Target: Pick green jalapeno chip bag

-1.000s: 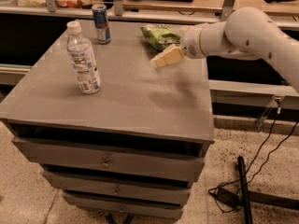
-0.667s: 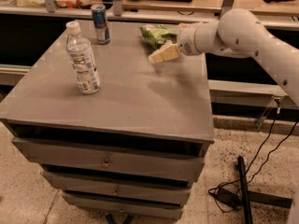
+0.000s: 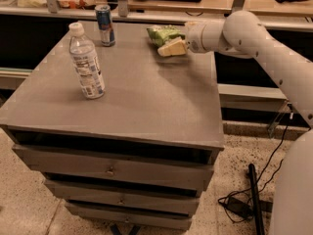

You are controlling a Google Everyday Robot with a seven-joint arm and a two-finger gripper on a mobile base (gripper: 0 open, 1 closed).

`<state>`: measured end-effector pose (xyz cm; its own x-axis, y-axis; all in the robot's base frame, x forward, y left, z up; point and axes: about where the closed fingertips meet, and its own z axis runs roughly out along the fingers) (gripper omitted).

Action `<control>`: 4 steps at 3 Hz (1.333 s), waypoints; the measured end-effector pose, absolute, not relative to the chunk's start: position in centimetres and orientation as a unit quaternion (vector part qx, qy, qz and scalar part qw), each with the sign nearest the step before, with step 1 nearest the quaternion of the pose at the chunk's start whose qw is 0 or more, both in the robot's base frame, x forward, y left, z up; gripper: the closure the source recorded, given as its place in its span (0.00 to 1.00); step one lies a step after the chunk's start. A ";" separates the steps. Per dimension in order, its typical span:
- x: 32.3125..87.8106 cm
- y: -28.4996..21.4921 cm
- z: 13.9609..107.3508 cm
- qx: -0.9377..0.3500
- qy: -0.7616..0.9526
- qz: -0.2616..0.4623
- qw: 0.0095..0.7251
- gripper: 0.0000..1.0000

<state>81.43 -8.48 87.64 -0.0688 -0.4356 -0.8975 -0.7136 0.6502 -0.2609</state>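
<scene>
The green jalapeno chip bag [image 3: 163, 34] lies at the far edge of the grey cabinet top [image 3: 146, 92], right of centre; it is light green and crinkled. My gripper [image 3: 172, 48] comes in from the right on the white arm [image 3: 244, 33]. It sits low over the top, right against the bag's near right side and covering part of it.
A clear water bottle [image 3: 86, 62] stands upright on the left of the top. A blue drink can [image 3: 105, 25] stands at the far edge, left of the bag. Shelves with other goods run behind. Cables and a black pole [image 3: 254, 199] lie on the floor at the right.
My gripper has moved toward the far edge, from a little in front of the bag to right against it. The bag, bottle and can have not moved.
</scene>
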 end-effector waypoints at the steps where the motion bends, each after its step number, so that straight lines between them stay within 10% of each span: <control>1: 82.1 -8.1 86.9 -0.400 0.719 0.134 0.552 0.42; 4: 80.3 -6.3 90.8 -0.402 0.693 0.188 0.568 1.00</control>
<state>80.28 -6.34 90.80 -0.0314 -0.3444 -0.9383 -0.7711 0.6056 -0.1965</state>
